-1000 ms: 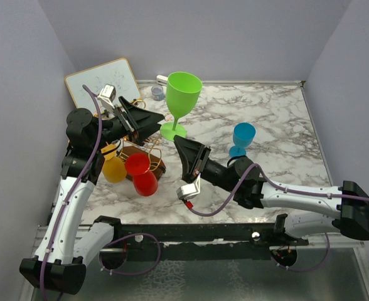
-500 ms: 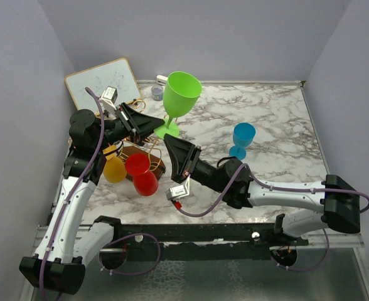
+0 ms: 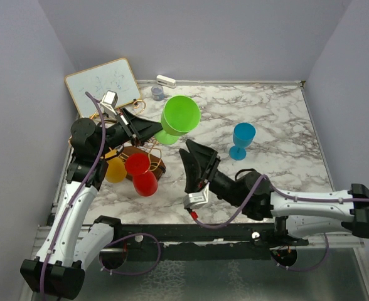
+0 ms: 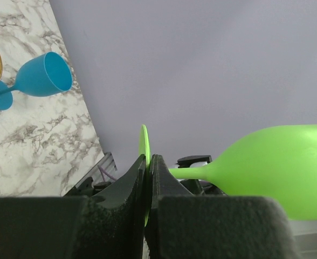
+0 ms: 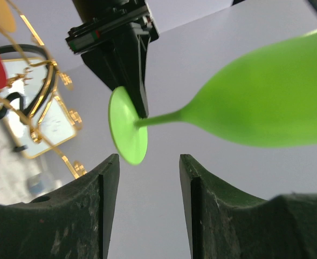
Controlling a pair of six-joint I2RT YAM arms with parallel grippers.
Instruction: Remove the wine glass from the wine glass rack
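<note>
Left wrist view: the left gripper [image 4: 147, 163] is clamped on the foot of the green wine glass [image 4: 271, 167], held at a tilt in the air, beside the wine glass rack [image 3: 156, 163]. The right gripper [image 5: 146, 170] has its fingers apart and touches nothing.

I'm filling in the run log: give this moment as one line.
left gripper: shut on foot of green wine glass | right gripper: open, clear of glass | glass: tilted, airborne, off wine glass rack
</note>
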